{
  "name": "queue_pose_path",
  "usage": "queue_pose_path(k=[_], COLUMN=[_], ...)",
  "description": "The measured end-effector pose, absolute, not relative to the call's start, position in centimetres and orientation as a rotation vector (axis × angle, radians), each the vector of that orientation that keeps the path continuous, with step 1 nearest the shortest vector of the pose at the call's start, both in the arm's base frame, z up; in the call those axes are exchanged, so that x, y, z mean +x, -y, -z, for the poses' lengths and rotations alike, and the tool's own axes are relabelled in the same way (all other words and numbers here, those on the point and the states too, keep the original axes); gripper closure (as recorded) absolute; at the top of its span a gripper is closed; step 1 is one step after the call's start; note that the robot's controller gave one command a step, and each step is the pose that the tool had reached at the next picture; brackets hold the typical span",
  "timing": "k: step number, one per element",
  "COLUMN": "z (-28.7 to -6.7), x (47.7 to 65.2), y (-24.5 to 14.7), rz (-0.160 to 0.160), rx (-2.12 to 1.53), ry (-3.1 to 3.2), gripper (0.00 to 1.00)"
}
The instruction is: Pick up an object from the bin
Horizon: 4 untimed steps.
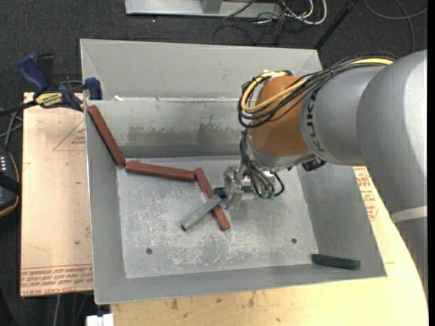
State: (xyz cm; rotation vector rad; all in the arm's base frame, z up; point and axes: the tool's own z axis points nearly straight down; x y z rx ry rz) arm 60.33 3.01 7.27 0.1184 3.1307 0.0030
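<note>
My gripper (234,187) is low over the middle of the bin, under the orange wrist cover. Directly at its lower left lies a grey-green stick (201,213), slanting down to the left, with its upper end reaching the gripper. This stick crosses a short red-brown stick (208,190) that runs from upper left to lower right. Whether the gripper grips the grey-green stick's end is hidden from view.
A longer red-brown stick (160,171) lies flat to the left of the crossed pair. Another red-brown stick (107,136) leans along the left wall. A dark green block (335,262) sits in the bin's front right corner. The arm covers the right rear of the bin.
</note>
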Motion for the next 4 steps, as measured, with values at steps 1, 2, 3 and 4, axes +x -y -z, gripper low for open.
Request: queue_pose_path(k=[1,2,3,4], z=[-7.2,-7.2,-7.4,-7.4], x=[60.2,60.2,64.8,64.8], y=[-3.0,-3.0,-7.2,-7.2], rz=[-0.002,-0.002,-0.004,-0.004], rx=[0.118,0.118,0.063,0.063], ry=[-3.134,-3.134,-3.131,-3.131], gripper=[0.00,0.00,1.00,1.00])
